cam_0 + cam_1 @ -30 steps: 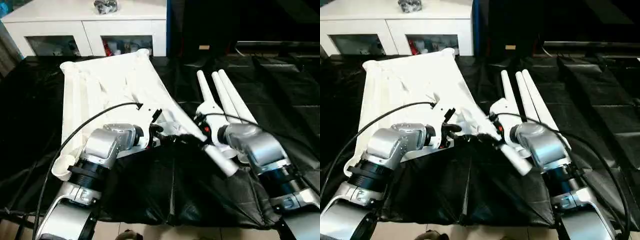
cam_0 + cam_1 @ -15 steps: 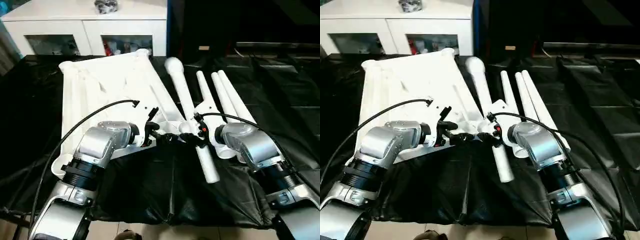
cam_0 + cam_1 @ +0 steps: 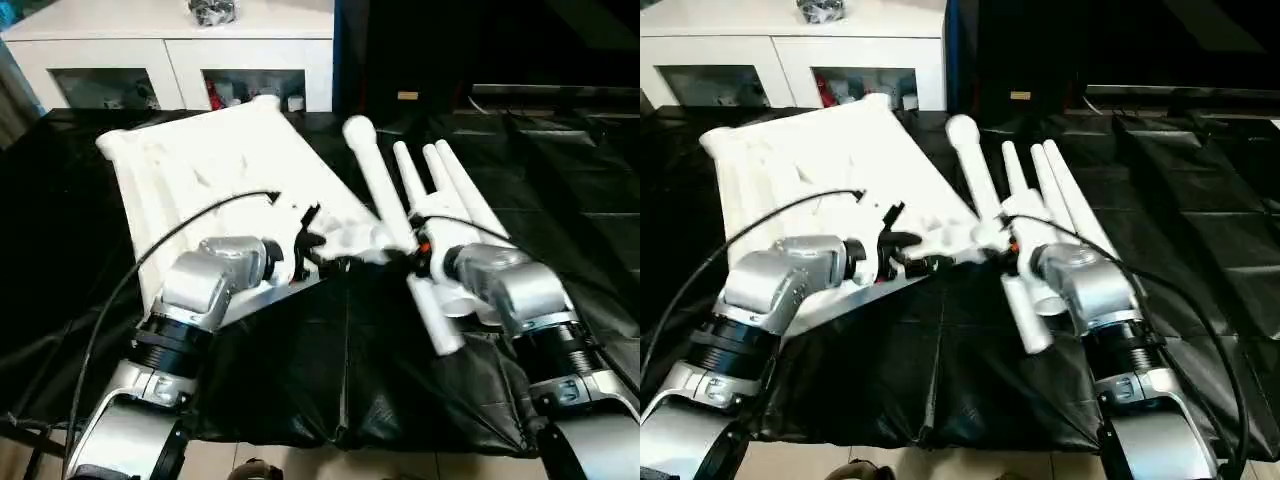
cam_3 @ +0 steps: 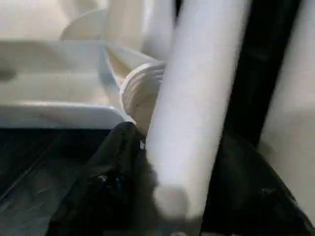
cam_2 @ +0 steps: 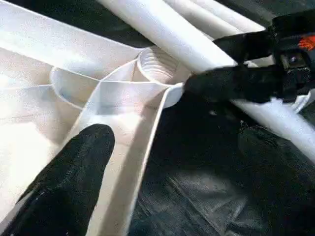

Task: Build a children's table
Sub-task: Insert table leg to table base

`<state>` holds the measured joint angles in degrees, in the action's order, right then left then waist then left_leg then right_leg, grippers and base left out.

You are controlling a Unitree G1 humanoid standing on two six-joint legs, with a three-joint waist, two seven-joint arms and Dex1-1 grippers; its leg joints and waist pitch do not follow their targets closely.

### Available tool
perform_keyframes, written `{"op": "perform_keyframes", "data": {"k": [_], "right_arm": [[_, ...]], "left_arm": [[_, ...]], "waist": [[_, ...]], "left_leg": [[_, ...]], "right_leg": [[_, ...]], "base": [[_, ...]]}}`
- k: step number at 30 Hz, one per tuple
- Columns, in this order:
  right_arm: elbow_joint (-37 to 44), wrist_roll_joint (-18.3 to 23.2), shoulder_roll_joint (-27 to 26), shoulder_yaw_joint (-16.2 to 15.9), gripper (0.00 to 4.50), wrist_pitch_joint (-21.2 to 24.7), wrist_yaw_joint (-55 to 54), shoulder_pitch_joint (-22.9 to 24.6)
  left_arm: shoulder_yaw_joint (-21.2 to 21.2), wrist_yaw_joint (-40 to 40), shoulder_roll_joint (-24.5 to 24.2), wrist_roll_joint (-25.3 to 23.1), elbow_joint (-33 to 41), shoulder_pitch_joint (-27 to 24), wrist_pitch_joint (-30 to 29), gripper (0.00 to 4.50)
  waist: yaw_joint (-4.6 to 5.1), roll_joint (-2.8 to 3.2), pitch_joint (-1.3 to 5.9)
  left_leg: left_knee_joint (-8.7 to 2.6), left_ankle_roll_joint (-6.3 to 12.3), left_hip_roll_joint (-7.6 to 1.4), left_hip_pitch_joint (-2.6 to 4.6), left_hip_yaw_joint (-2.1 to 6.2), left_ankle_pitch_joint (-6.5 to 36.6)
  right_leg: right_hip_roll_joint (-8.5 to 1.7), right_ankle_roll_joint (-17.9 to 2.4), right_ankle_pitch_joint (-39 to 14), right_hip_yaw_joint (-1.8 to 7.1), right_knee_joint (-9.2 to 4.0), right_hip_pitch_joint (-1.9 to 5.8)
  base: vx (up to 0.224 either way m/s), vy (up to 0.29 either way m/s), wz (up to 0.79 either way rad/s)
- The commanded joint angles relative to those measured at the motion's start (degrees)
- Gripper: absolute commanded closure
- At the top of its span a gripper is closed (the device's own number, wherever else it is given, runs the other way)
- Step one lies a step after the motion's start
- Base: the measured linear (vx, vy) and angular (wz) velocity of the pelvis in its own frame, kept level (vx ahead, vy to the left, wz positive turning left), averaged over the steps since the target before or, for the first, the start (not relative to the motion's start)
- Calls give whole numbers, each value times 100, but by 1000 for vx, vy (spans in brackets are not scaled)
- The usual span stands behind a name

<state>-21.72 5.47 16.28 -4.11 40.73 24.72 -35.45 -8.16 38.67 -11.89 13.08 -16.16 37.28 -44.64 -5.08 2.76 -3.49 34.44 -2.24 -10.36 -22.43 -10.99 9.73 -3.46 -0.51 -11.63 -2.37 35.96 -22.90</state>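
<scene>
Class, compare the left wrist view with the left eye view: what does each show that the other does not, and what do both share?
Left wrist view alone: the threaded inside of the corner socket and the ribs meeting at it. Left eye view alone: the whole tabletop, three spare legs lying on the black sheet, the white cabinet behind, and both silver forearms. Both: the right gripper shut on a leg held slanted beside that socket, and the left gripper at the tabletop's edge.
</scene>
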Motion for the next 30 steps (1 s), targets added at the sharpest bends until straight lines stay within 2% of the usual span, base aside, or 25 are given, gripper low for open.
{"op": "perform_keyframes", "data": {"k": [1,2,3,4,5,6,8,11,12,13,14,15,16,17,18,19,20,21,23,25,26,27,30], "right_arm": [[291,54,-136,241,249,25,-391,40],[363,64,-249,340,262,-7,-582,47],[411,67,-334,406,262,-52,-714,50],[426,60,-363,429,270,-78,-774,53],[522,33,-530,558,289,-202,-1095,78],[553,33,-556,579,299,-219,-1135,90],[687,76,-671,689,308,-388,-1288,123],[874,97,-675,731,326,-388,-1245,135],[923,130,-675,754,344,-379,-1203,132],[939,153,-686,770,348,-379,-1191,124],[953,179,-666,773,348,-434,-1127,114],[954,190,-654,770,359,-471,-1094,108],[957,208,-647,774,374,-489,-1066,103],[905,347,-643,853,385,-552,-941,54],[843,388,-626,876,391,-555,-891,22],[801,409,-612,887,391,-555,-862,2],[762,385,-580,852,402,-573,-839,-7],[734,345,-538,794,411,-607,-795,-7],[720,342,-496,739,428,-620,-682,4],[727,339,-487,722,445,-651,-640,12],[720,323,-468,714,445,-643,-634,-4],[692,328,-467,744,405,-634,-642,-35],[628,422,-464,837,409,-566,-602,-97]], "left_arm": [[92,16,-36,64,-75,93,85,0],[77,48,-61,49,-133,108,117,0],[71,75,-73,35,-177,126,135,0],[66,87,-76,31,-194,138,141,0],[25,159,-74,3,-317,238,221,0],[17,169,-66,-1,-336,260,239,0],[38,175,-6,-1,-479,396,328,0],[93,154,57,51,-575,506,373,0],[98,156,64,63,-598,529,381,0],[102,169,62,66,-636,550,400,0],[129,160,74,80,-666,565,416,0],[147,155,81,87,-684,573,426,0],[174,138,92,102,-704,582,426,0],[299,48,142,174,-753,610,413,0],[374,-15,175,219,-763,611,379,0],[420,-54,195,247,-767,611,356,0],[432,-88,197,240,-783,609,352,0],[415,-111,190,209,-786,589,375,0],[374,-119,172,179,-708,497,375,0],[369,-115,167,181,-683,469,367,0],[340,-144,139,123,-652,441,450,0],[288,-148,94,34,-623,414,572,0],[155,-98,-13,-135,-558,358,825,0]], "waist": [[0,7,448],[-9,157,464],[23,100,459],[26,68,470],[38,151,462],[33,125,463],[8,212,467],[1,203,467],[6,160,465],[1,185,474],[7,67,465],[-1,137,468],[11,135,463],[3,2,467],[-1,-10,466],[-14,31,469],[-5,-15,460],[-16,5,464],[-21,-32,459],[-29,-37,465],[-41,-38,465],[-42,-37,464],[-34,-41,462]], "left_leg": [[-327,27,-212,120,136,647],[-319,2,-204,123,158,622],[-327,0,-196,122,146,691],[-328,-1,-190,119,143,699],[-326,-41,-183,136,138,829],[-326,-53,-175,130,144,853],[-321,-56,-184,130,156,858],[-318,8,-179,100,155,731],[-322,30,-181,93,152,710],[-316,43,-182,95,155,677],[-321,96,-179,86,137,647],[-320,103,-184,85,148,615],[-317,105,-181,85,143,624],[-313,165,-177,78,128,583],[-310,183,-180,77,124,554],[-301,191,-180,85,126,532],[-311,205,-192,80,120,505],[-315,200,-205,93,132,471],[-319,213,-209,95,126,463],[-309,232,-204,96,120,432],[-308,258,-208,92,123,397],[-309,262,-209,92,124,387],[-309,265,-205,84,123,431]], "right_leg": [[-408,-1137,-629,239,-440,271],[-412,-1167,-446,230,-404,269],[-395,-1167,-350,224,-438,275],[-385,-1179,-292,221,-431,290],[-387,-1202,-327,217,-461,267],[-387,-1210,-358,218,-451,290],[-411,-1202,-451,221,-447,298],[-406,-1177,-410,216,-438,320],[-404,-1165,-414,216,-442,325],[-409,-1168,-401,216,-427,326],[-405,-1152,-451,219,-446,323],[-421,-1138,-551,216,-436,316],[-417,-1128,-589,217,-446,311],[-431,-1113,-680,225,-444,331],[-432,-1106,-707,226,-442,323],[-436,-1109,-732,223,-442,312],[-421,-1105,-710,222,-452,301],[-418,-1119,-649,217,-431,288],[-419,-1138,-555,223,-420,287],[-426,-1149,-478,227,-414,288],[-434,-1162,-431,227,-407,290],[-435,-1162,-419,227,-408,288],[-436,-1127,-479,230,-415,293]], "base": [[0,0,0],[0,0,0],[0,0,0],[0,0,0],[0,0,0],[0,0,0],[0,0,0],[0,0,0],[0,0,0],[0,0,0],[0,0,0],[0,0,0],[0,0,0],[0,0,0],[0,0,0],[0,0,0],[0,0,0],[0,0,0],[0,0,0],[0,0,0],[0,0,0],[0,0,0],[0,0,0]]}}
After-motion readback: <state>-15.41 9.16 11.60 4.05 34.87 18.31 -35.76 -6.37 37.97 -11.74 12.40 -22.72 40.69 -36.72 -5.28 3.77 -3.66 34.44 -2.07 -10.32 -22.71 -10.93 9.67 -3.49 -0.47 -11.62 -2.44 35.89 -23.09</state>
